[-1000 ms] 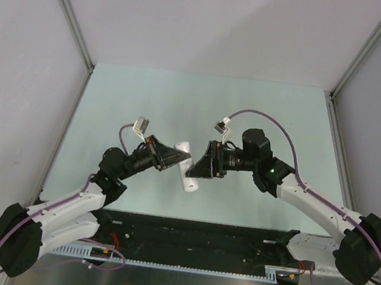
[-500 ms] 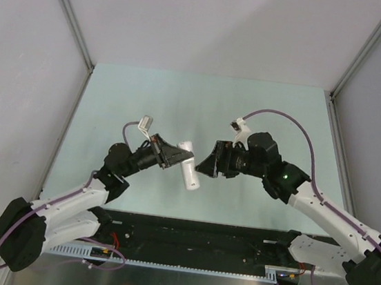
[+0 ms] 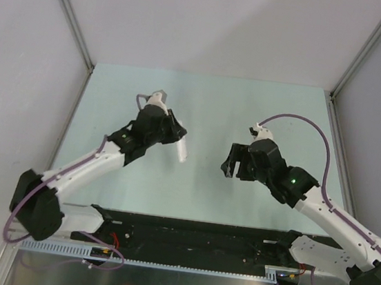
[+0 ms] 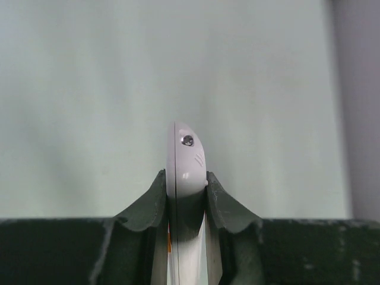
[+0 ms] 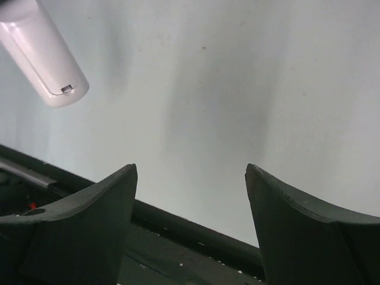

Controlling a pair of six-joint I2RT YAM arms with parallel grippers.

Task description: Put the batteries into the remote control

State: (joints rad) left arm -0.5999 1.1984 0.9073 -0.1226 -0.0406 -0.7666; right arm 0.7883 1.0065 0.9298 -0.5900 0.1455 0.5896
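White plastic remote (image 4: 185,159) clamped edge-on in the left claw (image 4: 185,181): its two dark fingers (image 4: 148,205) press on the flat faces from either side, and the rounded end stands out beyond the tips. That end carries a small dark round dot and three short ridges. From above, the left claw (image 3: 176,139) sits left of centre over the table (image 3: 113,91), and the remote (image 3: 182,151) slants out of it toward the near right; whether its free end touches the surface cannot be told. Right claw (image 5: 190,175): jaws spread wide, nothing between the dark fingers (image 5: 89,205), pale table surface and the black rail showing through the gap. From above, the right claw (image 3: 232,168) stands right of centre, pointing left toward the remote, well apart from it. In the right wrist view the remote (image 5: 43,56) lies in the upper left corner, its rounded end bearing a small rectangular notch. Table: pale green, matte. Black rail (image 3: 193,234) along the near edge, in front of both arm bases. Grey walls (image 3: 27,60) on the left, far and right sides.
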